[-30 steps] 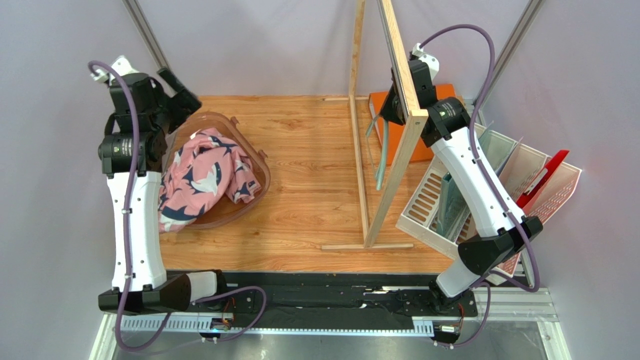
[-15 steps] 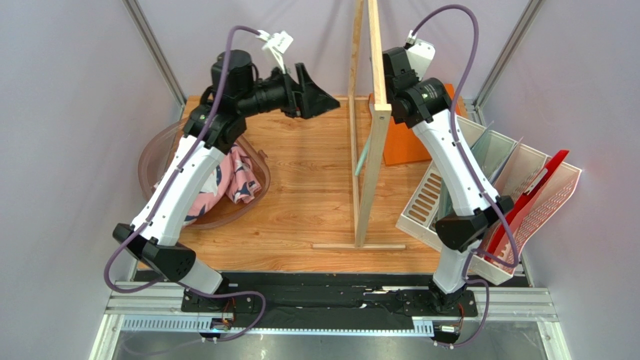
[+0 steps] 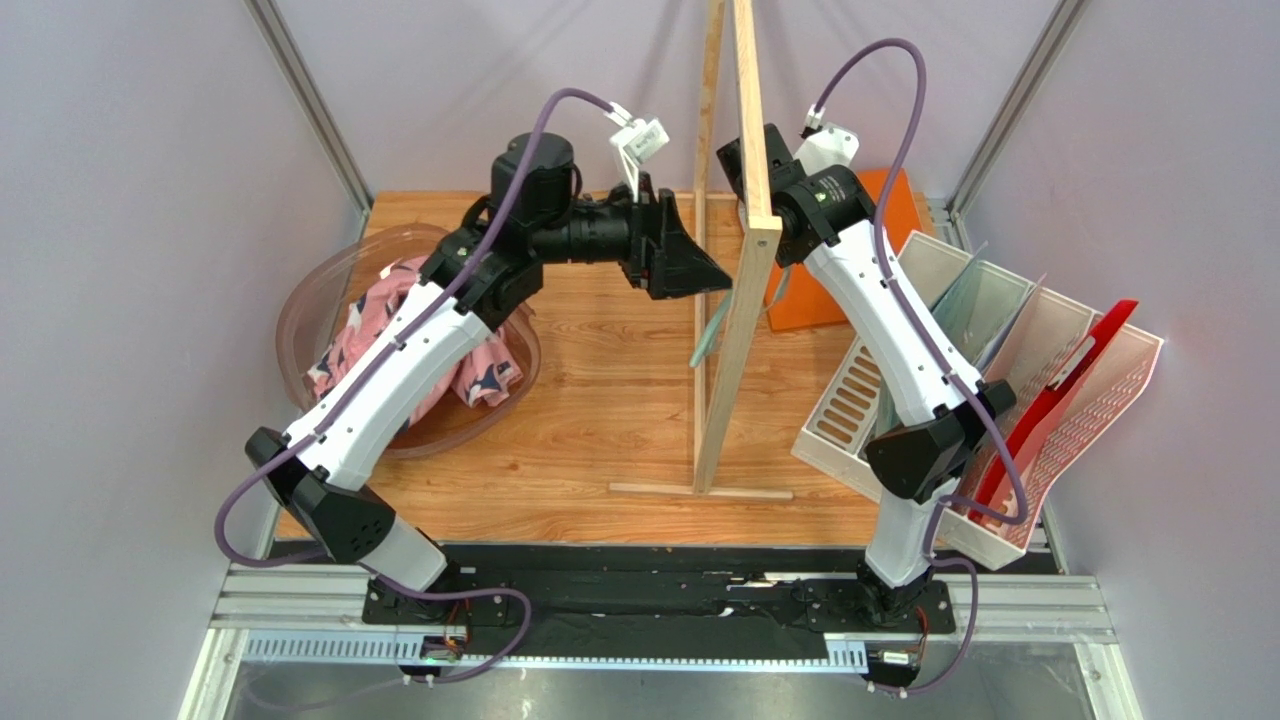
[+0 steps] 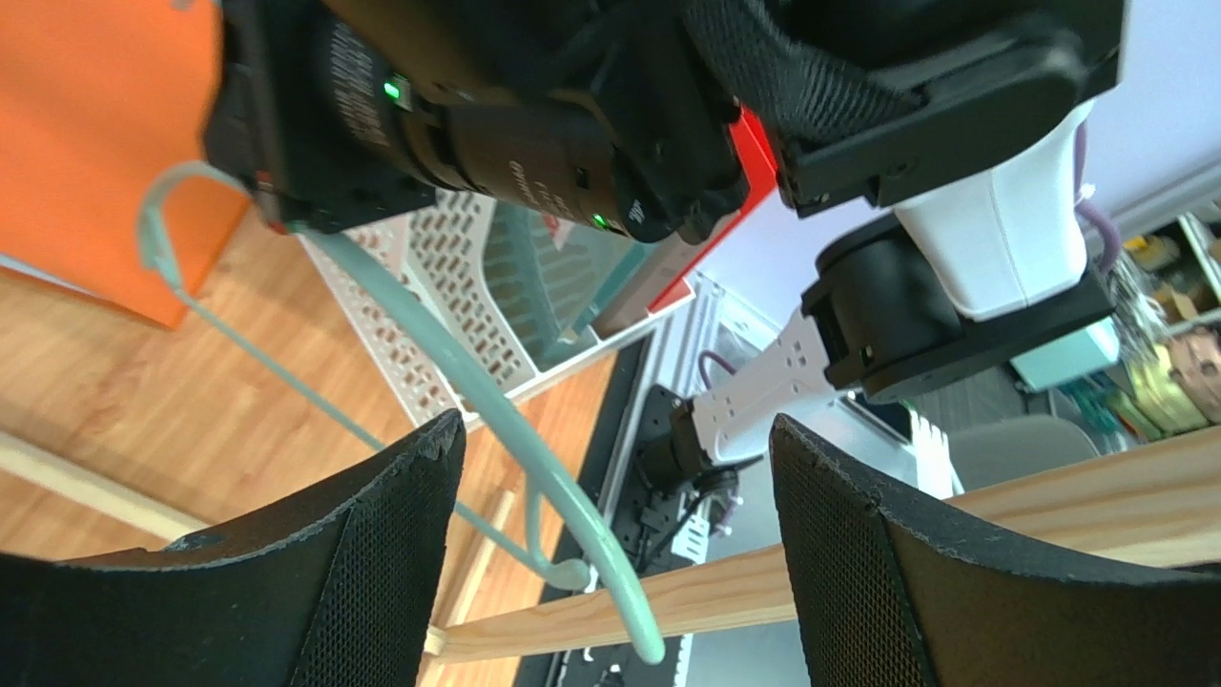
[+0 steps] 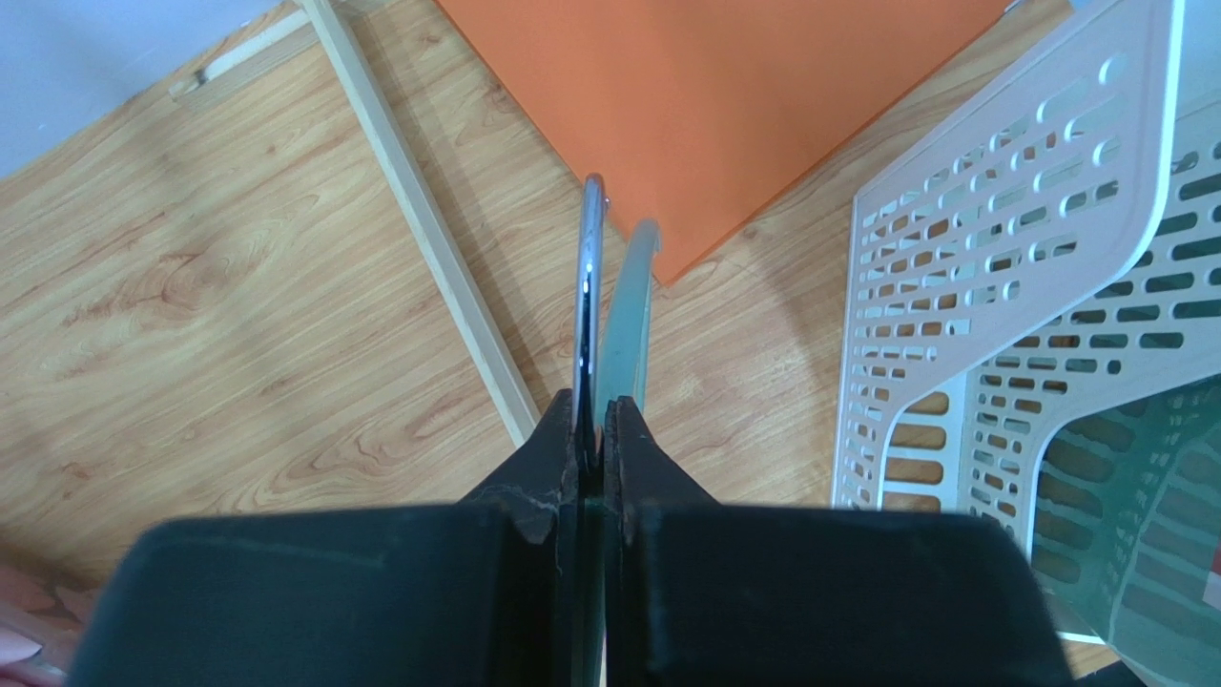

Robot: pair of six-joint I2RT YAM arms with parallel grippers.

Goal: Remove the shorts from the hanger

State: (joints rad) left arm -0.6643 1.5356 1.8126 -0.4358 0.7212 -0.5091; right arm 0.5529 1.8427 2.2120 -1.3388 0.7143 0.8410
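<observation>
The pink shark-print shorts (image 3: 484,360) lie bunched in a brown translucent basin (image 3: 296,308) at the left, off the hanger. The mint-green hanger (image 3: 706,336) hangs bare beside the wooden stand (image 3: 739,300). My right gripper (image 3: 751,168) is shut on the hanger from behind the stand; in the right wrist view (image 5: 591,408) the hanger's thin edge (image 5: 626,308) runs out from between the closed fingers. My left gripper (image 3: 706,270) is open next to the stand. In the left wrist view (image 4: 616,430) the hanger's curved arm (image 4: 480,408) passes between the spread fingers without touching them.
A flat orange board (image 3: 804,293) lies behind the stand, also in the right wrist view (image 5: 717,100). A white slotted rack (image 3: 902,405) with a red tray (image 3: 1089,368) stands at the right. The stand's base bar (image 3: 699,489) lies on the wooden table.
My left arm has swung from over the basin to the right, up to the stand, with its gripper open. The hanger and the stand have shifted a little left.
</observation>
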